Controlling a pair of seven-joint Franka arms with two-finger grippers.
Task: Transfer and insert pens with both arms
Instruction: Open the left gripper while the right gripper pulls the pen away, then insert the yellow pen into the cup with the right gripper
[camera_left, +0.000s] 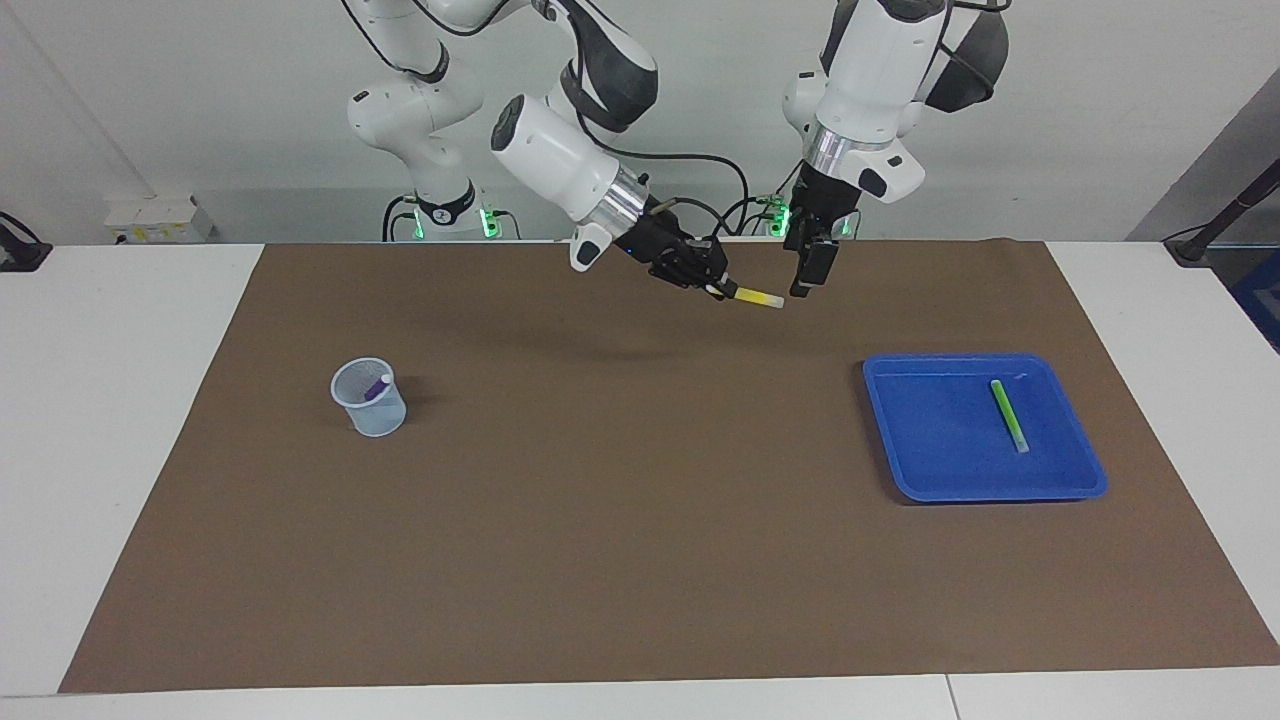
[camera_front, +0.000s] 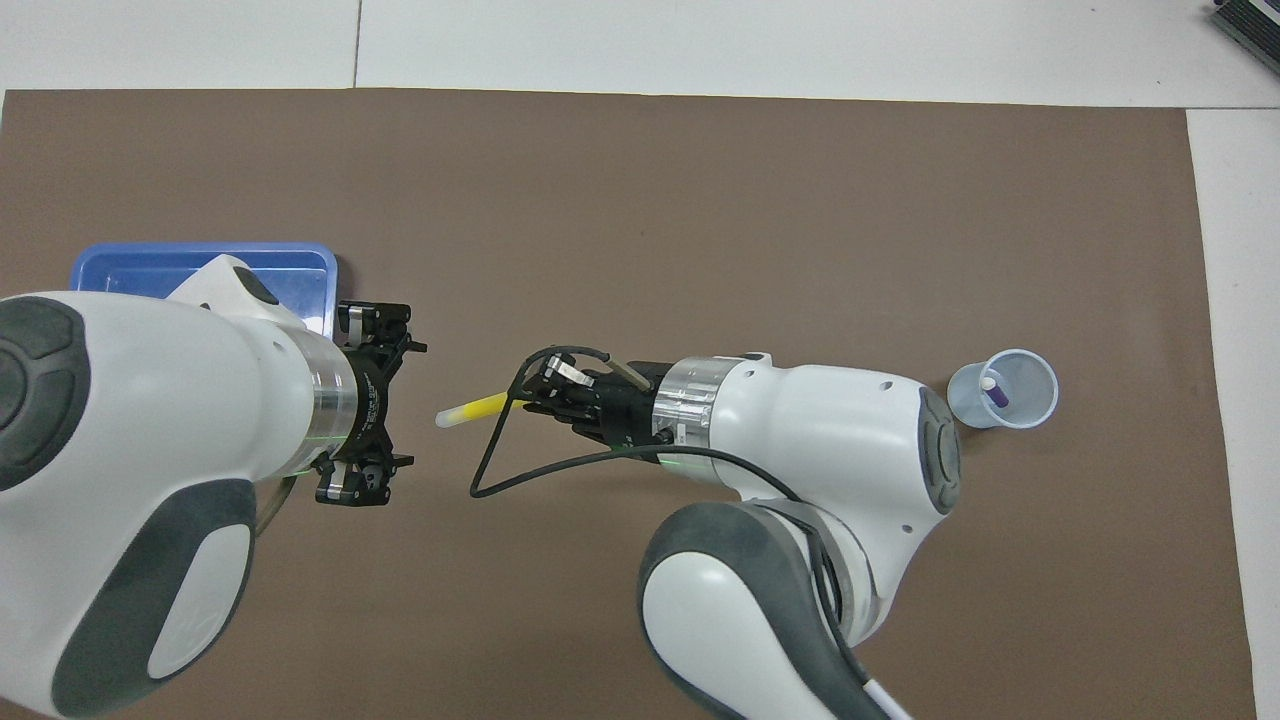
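1 right gripper (camera_left: 722, 288) pinches yellow pen (camera_left: 760, 298) midair; left gripper (camera_left: 812, 272) spread beside it.

The middle of the brown mat (camera_left: 620, 520) is bare, so a gripper can pass freely there between the blue tray (camera_left: 905, 470) and the clear cup (camera_left: 370, 398).

The two arms crowd the air over the part of the mat close to the robots. The right gripper (camera_left: 722, 287) holds the yellow pen (camera_left: 760, 297) almost level, and its whitish tip points at the left gripper (camera_left: 808, 285), which hangs just beside it with only a small gap.

The tray, toward the left arm's end, has low walls and only the green pen (camera_left: 1009, 414) lying inside.

The cup, toward the right arm's end, stands alone with the purple pen (camera_left: 376, 388) leaning inside; its mouth is partly taken.
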